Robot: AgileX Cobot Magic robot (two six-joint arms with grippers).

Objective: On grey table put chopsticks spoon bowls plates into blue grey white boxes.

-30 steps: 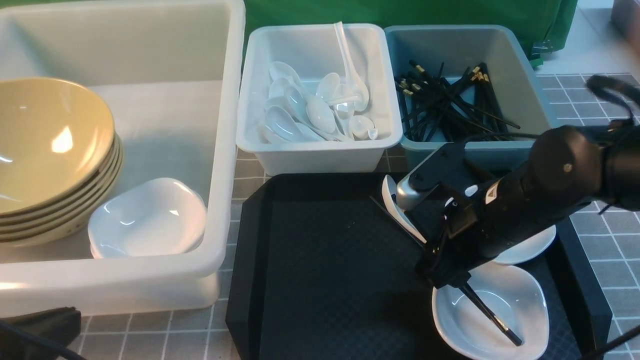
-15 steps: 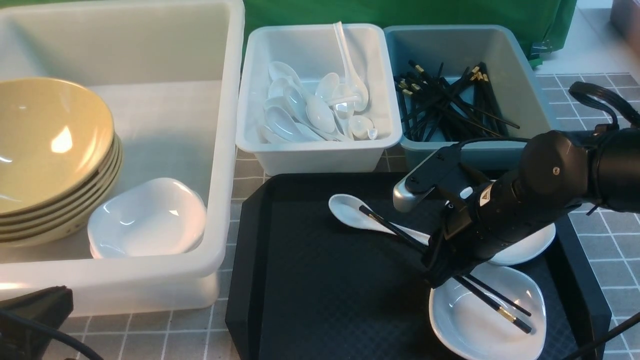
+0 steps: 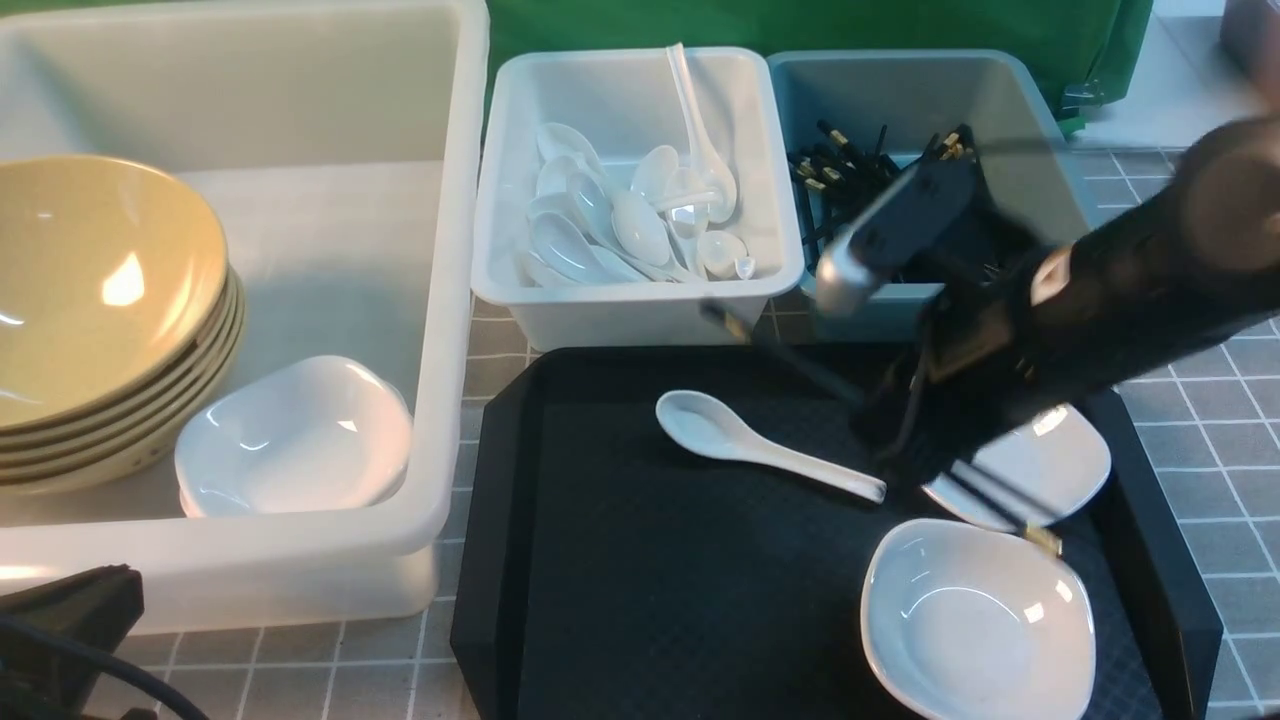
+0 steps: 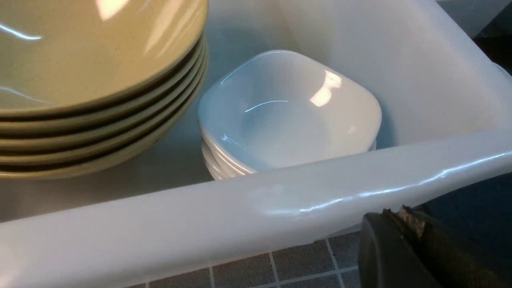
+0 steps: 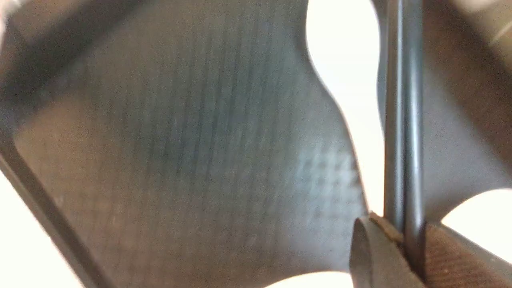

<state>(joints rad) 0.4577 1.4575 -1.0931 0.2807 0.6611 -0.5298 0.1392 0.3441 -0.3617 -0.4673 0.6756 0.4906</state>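
Thin black chopsticks (image 5: 404, 120) pinched tight between right gripper (image 3: 912, 440) fingers, tilted above far-right of black textured tray (image 3: 640, 600); glossy white spoon (image 3: 760, 452) just left; left gripper (image 4: 404, 240) beside large translucent white box (image 4: 240, 208), fingers shut, empty

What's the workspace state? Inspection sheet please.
Surface: grey gridded table under a black textured tray.
Job's things: stacked tan bowls and stacked white square dishes in the large translucent white tub; white spoons in the small white tub; black chopsticks in the blue-grey tub; loose white soup spoon, two white dishes on tray.
Clutter: nothing seen.
Grippers: right gripper shut on a black chopstick pair, above tray; left gripper looks shut, empty.
Cables: black cable near left arm.
Surroundings: green cloth behind tubs.
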